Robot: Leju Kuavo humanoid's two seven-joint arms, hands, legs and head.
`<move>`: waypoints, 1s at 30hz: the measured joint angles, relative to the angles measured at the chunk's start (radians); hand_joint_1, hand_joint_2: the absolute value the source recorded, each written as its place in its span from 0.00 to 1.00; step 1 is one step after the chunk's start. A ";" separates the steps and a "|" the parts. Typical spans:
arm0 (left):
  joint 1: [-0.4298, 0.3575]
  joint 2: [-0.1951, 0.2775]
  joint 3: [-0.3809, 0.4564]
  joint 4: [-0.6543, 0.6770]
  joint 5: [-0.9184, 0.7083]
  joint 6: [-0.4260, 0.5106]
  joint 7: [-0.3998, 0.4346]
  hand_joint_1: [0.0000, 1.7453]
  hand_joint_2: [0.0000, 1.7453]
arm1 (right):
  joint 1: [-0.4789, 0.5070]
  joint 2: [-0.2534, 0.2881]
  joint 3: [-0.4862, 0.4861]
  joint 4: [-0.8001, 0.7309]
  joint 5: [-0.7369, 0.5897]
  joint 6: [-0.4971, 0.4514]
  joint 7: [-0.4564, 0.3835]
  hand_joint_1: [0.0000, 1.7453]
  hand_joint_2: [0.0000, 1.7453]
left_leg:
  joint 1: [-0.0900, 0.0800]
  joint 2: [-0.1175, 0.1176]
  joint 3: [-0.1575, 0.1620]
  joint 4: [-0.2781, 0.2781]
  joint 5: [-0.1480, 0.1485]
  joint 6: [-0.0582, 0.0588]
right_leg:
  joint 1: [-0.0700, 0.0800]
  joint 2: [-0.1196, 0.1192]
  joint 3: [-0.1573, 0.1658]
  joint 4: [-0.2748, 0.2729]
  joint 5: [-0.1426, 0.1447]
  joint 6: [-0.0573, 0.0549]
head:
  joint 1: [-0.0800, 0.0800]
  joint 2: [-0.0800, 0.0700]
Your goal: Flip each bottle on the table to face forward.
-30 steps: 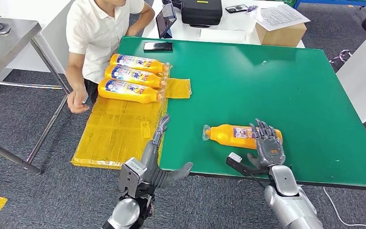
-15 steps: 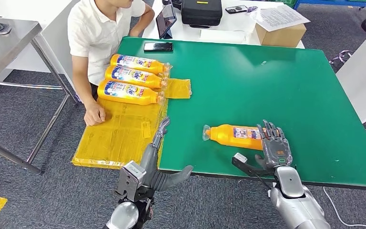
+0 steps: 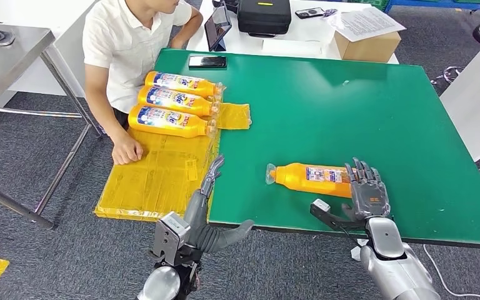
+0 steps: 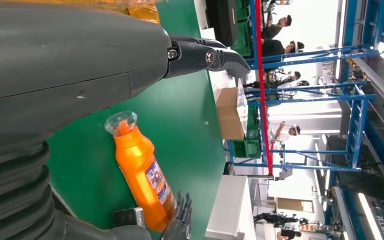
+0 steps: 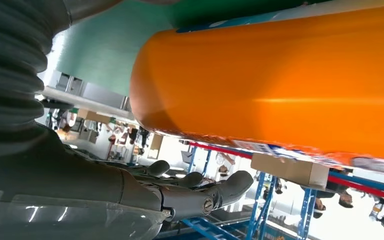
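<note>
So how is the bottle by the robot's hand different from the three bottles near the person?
The lone bottle lies on bare green table, apart; the three bottles lie side by side on yellow plastic. The right hand is at the lone bottle's base; no hand touches the three. All are orange, lying down.

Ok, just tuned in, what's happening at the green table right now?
The robot's right hand is at the base end of an orange bottle lying on its side near the front edge of the green table, fingers spread over it; whether it grips is unclear. The left hand hovers open at the table's left edge, holding nothing. Three more bottles lie side by side on a yellow sheet, where a seated person's hand rests.
</note>
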 joint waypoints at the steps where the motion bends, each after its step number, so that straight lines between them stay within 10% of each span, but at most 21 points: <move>1: -0.001 0.000 -0.001 0.000 0.003 -0.003 0.000 0.00 1.00 | -0.004 0.000 -0.003 0.008 -0.011 -0.012 -0.015 0.00 1.00 | 0.000 0.000 0.000 0.000 0.000 0.000 | 0.000 0.000 0.000 0.000 0.000 0.000 | 0.000 0.000; 5: -0.009 0.000 -0.011 0.003 0.024 -0.012 -0.003 0.00 1.00 | -0.034 0.010 -0.019 0.076 -0.080 -0.057 -0.109 0.01 1.00 | 0.000 0.002 0.000 0.000 0.000 0.000 | 0.000 0.001 0.000 0.000 0.000 0.000 | 0.000 0.000; 9: -0.030 0.000 -0.024 0.012 0.041 -0.020 -0.009 0.00 1.00 | -0.082 0.036 -0.033 0.170 -0.129 -0.066 -0.177 0.72 1.00 | 0.000 0.003 0.001 0.000 0.000 0.000 | 0.000 0.002 0.000 0.000 0.000 0.000 | 0.000 0.000; 12: -0.042 0.000 -0.032 0.019 0.048 -0.021 -0.009 0.00 1.00 | -0.113 0.053 -0.036 0.228 -0.139 -0.045 -0.187 0.93 1.00 | 0.000 0.003 0.002 0.000 0.000 0.000 | 0.000 0.002 0.000 0.000 0.001 0.000 | 0.000 0.000; 30: -0.079 -0.001 -0.047 0.043 0.088 -0.027 -0.028 0.00 1.00 | -0.196 0.072 -0.083 0.384 -0.224 0.030 -0.248 1.00 1.00 | 0.000 0.003 0.008 0.000 0.000 0.000 | 0.000 0.002 0.006 -0.001 0.000 0.000 | 0.000 0.000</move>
